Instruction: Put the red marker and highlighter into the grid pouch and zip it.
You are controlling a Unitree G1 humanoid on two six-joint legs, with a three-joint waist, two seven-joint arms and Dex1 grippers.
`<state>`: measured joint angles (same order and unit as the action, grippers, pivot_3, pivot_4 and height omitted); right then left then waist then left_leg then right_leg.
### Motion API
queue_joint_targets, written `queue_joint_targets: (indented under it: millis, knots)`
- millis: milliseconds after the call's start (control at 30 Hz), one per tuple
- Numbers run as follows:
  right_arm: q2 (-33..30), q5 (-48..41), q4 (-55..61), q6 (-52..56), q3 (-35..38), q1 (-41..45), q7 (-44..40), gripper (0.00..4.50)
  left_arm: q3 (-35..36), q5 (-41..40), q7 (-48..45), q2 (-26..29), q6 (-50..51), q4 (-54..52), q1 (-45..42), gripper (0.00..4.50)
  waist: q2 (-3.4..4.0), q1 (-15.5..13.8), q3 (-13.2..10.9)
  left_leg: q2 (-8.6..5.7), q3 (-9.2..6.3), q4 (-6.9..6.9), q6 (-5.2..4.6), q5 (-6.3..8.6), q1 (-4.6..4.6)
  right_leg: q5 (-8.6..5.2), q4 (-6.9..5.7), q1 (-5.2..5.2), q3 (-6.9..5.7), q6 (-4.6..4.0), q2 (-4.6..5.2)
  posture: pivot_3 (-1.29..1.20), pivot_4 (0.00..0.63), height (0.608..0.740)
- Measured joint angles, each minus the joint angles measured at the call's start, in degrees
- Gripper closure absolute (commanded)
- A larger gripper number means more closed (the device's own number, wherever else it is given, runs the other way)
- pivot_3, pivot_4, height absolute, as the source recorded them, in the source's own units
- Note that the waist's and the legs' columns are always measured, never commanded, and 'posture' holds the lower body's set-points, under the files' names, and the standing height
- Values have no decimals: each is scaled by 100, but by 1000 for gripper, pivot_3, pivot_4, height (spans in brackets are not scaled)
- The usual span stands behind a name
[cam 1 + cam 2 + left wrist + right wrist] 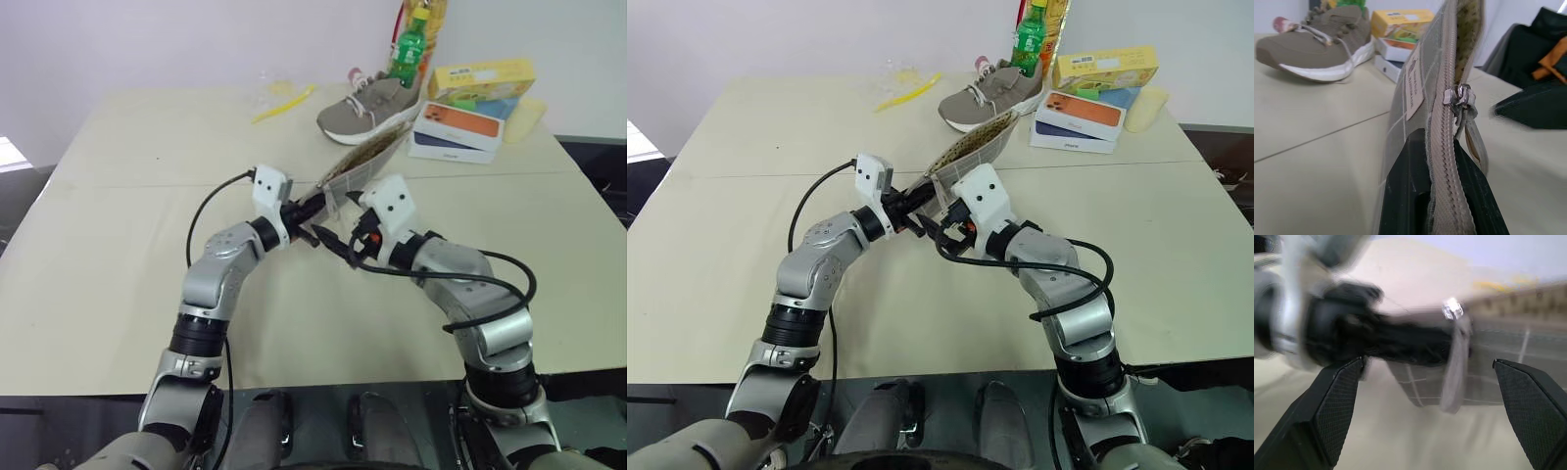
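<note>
The grid pouch [367,157], grey with thin white lines and a small white label, hangs tilted above the table. My left gripper [318,203] is shut on its near end, with the zipper band running between the black fingers [1405,196]. The zipper mouth gapes beyond the silver zipper pull [1462,95]. My right gripper [1427,364] stands open just in front of the pouch, its fingers either side of the zipper pull [1453,309] and touching nothing. The red marker and the highlighter are hidden from view.
At the back of the beige table [118,255] stand a grey shoe [367,106], a green bottle [408,49], stacked phone boxes [460,132] and a yellow box [482,78]. A thin yellow stick [284,101] lies at the back middle.
</note>
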<state>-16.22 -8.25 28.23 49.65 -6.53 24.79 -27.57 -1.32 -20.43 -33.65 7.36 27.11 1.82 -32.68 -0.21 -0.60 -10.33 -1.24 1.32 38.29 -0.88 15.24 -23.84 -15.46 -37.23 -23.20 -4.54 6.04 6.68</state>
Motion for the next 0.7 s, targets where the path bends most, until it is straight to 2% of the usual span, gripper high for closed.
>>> queue_joint_targets:
  millis: [167,200,267,300,333,433,500,533,700]
  knots:
    - [-47,-144,-169,40,121,1,79,63,-1,-92,-30,64,8,-96,21,4500,0,2,0,0,0,0,-1,0,0,0,0,0,0,0,0,0,150,740]
    - [-53,-159,-189,40,121,1,87,283,-2,-105,-34,75,8,-98,46,4500,0,3,0,0,0,0,-1,0,0,0,0,0,0,0,0,0,150,740]
    - [-48,-194,-259,40,121,1,114,863,-11,-114,-55,97,10,-100,71,4500,0,3,0,0,0,0,-1,0,0,0,0,0,0,0,0,0,150,740]
    - [-37,-218,-281,40,121,1,129,1445,-18,-117,-67,114,10,-140,99,4500,0,3,0,0,0,0,-1,0,0,0,0,-1,0,0,0,0,150,740]
    - [-36,-224,-281,40,121,1,135,1780,-23,-119,-78,116,10,-167,113,4500,0,3,0,0,0,0,-1,1,0,0,0,-1,0,0,0,0,150,740]
    - [8,-337,-281,47,123,14,171,3468,-26,-126,-92,124,9,-212,125,4500,0,0,0,0,0,0,-1,1,0,0,0,0,1,0,0,0,150,740]
    - [16,-384,-281,56,125,19,195,4269,-34,-126,-98,133,9,-217,149,4500,0,0,0,0,0,0,-1,1,0,0,0,0,1,0,0,0,150,740]
    - [16,-407,-281,65,134,20,215,4437,-59,-125,-106,156,9,-217,161,4500,0,-1,0,0,0,0,-2,1,0,0,1,0,1,0,0,0,150,740]
    - [-17,-517,-282,116,301,106,302,4437,-157,-110,-125,209,-10,-218,172,4500,0,0,0,0,0,-1,-2,1,0,0,1,-1,1,0,0,0,150,740]
